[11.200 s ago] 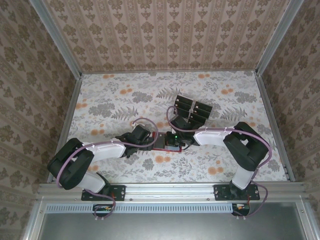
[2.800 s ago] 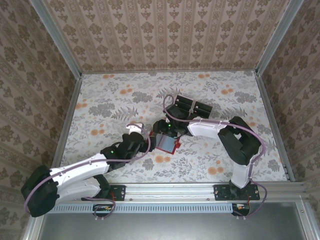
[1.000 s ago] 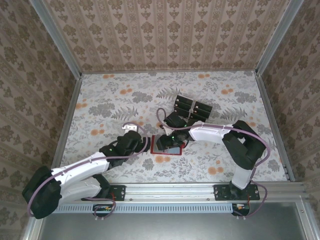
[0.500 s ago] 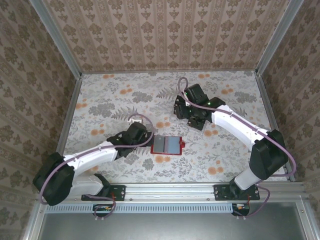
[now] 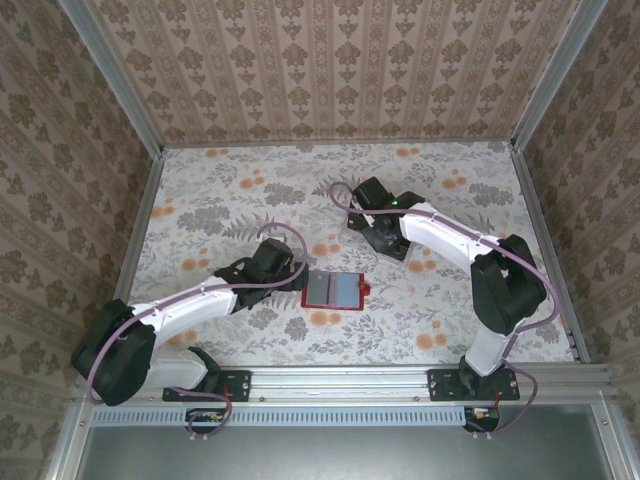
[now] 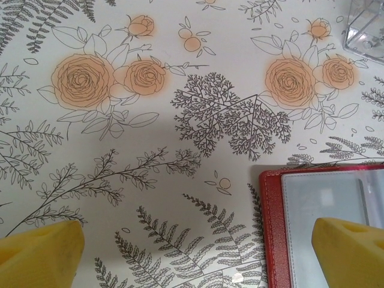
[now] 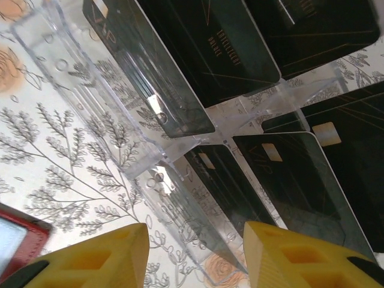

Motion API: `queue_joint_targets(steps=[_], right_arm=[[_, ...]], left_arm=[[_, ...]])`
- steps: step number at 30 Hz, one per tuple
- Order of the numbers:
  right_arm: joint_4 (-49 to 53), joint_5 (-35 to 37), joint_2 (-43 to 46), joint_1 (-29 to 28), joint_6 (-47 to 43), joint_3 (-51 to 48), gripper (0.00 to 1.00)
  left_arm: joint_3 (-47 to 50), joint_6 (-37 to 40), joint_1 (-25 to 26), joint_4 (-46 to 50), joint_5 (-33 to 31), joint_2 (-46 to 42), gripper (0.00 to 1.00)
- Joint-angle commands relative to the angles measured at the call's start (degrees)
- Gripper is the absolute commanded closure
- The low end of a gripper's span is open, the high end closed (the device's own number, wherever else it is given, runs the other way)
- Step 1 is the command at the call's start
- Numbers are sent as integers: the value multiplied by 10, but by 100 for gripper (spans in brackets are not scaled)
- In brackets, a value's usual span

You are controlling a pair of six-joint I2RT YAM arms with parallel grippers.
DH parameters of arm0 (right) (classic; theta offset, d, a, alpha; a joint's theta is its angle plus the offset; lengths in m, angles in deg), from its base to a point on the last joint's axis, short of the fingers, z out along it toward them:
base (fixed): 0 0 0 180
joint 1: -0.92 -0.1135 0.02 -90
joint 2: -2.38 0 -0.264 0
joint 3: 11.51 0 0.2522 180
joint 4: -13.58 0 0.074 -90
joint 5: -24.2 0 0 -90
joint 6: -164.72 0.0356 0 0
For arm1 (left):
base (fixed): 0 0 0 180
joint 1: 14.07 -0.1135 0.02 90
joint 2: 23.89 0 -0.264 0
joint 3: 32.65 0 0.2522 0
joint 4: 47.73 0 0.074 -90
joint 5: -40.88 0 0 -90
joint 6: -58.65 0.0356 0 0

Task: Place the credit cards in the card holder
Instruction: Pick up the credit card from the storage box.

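Near mid-table, on the floral-print table (image 5: pixel 220 200), the flat red square folding card holder (image 5: pixel 333 291) lies open w/ its grey window pocket facing up. The left gripper (image 6: pixel 195 258) sits low at the holder's left edge. Its yellow fingertips (image 6: pixel 39 255) are spread wide & hold nothing. In the left wrist view one tip is over bare table and the other over the holder's window, w/ the red stitched border btwn them.

Further back & to the right, near the holder but not touching it, the thin black rectangular credit cards (image 7: pixel 228 48) stand tilted in the compartments of a clear plastic divided tray (image 7: pixel 78 78). Several cards show a small gold chip & pale lettering.

The right gripper (image 7: pixel 195 258) hangs over the tray's near side, w/ its yellow fingers part-way apart. The tray's clear outer wall & a dark card edge show in the gap below. No card is pinched; can't tell if either pad touches the plastic. From the top view the right arm's wrist covers part of the tray. A red corner of the holder shows at bottom left of the right wrist view, w/ a strip of table btwn it & the tray.
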Motion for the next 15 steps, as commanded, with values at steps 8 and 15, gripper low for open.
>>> queue_joint_targets(steps=[8,15], right_arm=[[22,45,-35,-2,-33,10,62],[16,53,-42,-3,-33,-3,65]], left_arm=[[-16,4,-3,8,8,14,0],[-18,3,-3,5,11,21,0]])
